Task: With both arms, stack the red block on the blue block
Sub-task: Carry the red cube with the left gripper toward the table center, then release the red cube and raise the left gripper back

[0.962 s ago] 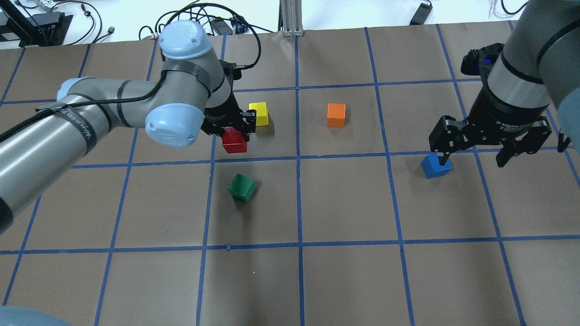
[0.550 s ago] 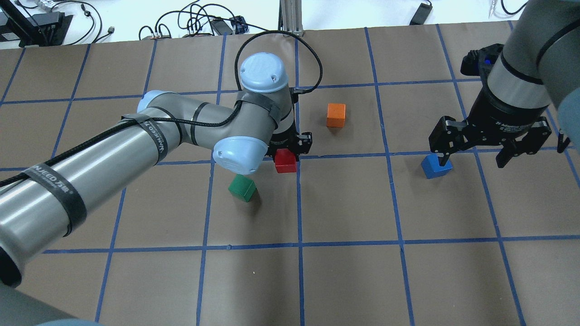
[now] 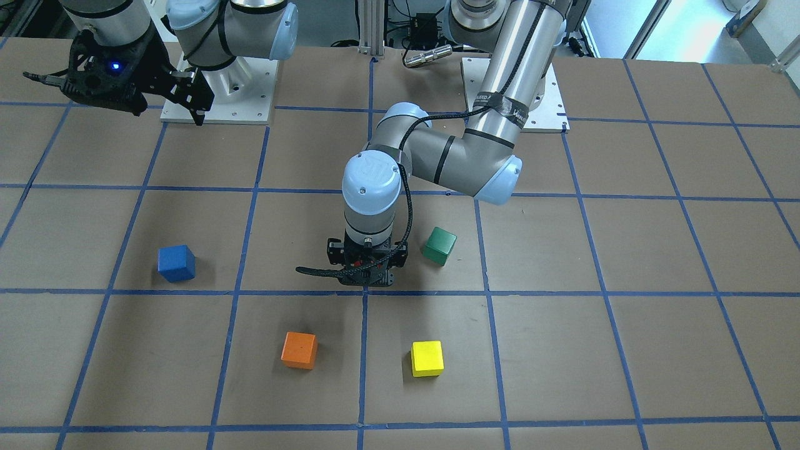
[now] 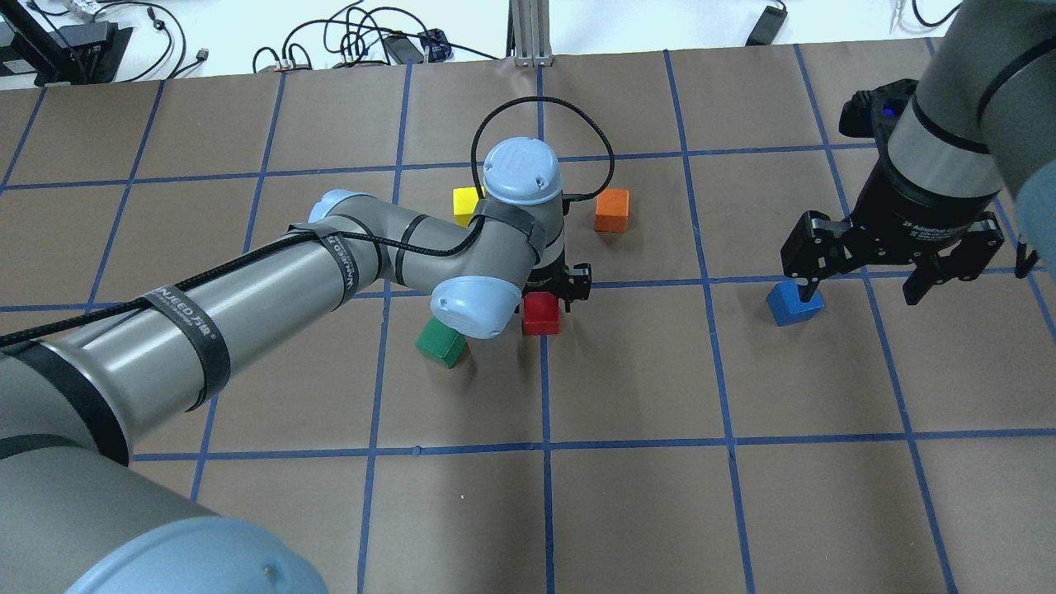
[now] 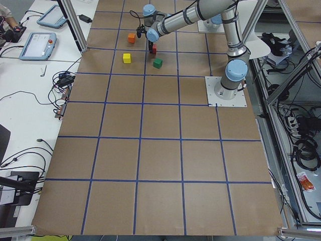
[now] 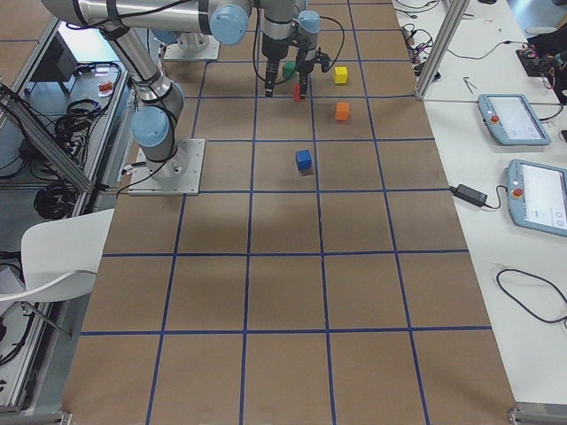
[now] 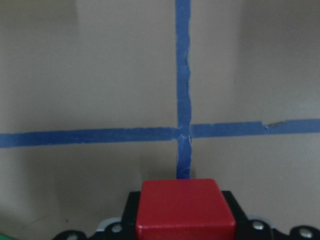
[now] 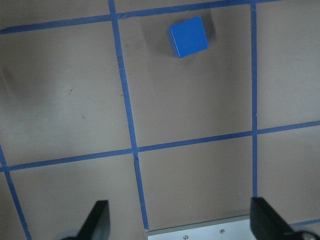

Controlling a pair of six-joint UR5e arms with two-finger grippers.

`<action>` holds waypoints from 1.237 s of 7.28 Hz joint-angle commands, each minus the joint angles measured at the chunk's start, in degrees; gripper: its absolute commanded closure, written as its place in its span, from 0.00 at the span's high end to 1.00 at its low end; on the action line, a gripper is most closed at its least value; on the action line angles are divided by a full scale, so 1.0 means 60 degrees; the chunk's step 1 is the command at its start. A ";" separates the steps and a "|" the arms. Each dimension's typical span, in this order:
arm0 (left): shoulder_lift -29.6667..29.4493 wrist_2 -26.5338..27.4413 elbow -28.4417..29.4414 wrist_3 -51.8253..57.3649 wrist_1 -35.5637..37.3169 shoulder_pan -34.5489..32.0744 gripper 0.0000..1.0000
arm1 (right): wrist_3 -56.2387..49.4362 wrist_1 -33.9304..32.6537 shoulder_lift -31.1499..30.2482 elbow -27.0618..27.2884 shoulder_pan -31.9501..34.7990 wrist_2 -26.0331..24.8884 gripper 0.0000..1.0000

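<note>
left gripper (image 4: 551,299) — releases red block (image 4: 540,316), square to grid | right gripper (image 4: 862,289) — spread, empty

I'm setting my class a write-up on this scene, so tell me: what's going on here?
The left gripper is letting go of the red block, low by a tape crossing near the middle, beside the green block. The blue block sits alone on the table to the robot's right, nothing on it. The right gripper is open and empty, raised clear of it. The orange block and yellow block lie untouched.
</note>
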 commanded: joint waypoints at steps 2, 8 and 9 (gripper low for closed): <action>0.0767 -0.0027 0.0270 0.0781 -0.0244 0.0704 1.00 | 0.0001 0.0047 0.0000 0.0000 -0.0015 -0.0232 1.00; 0.3888 0.0016 0.2543 0.5001 -0.6424 0.4251 1.00 | 0.0147 -0.0447 0.0131 -0.0073 0.0219 -0.0148 1.00; 0.4313 0.0016 0.2542 0.4991 -0.6443 0.4299 1.00 | 0.0220 -0.1467 0.0437 -0.0044 0.0437 0.0942 1.00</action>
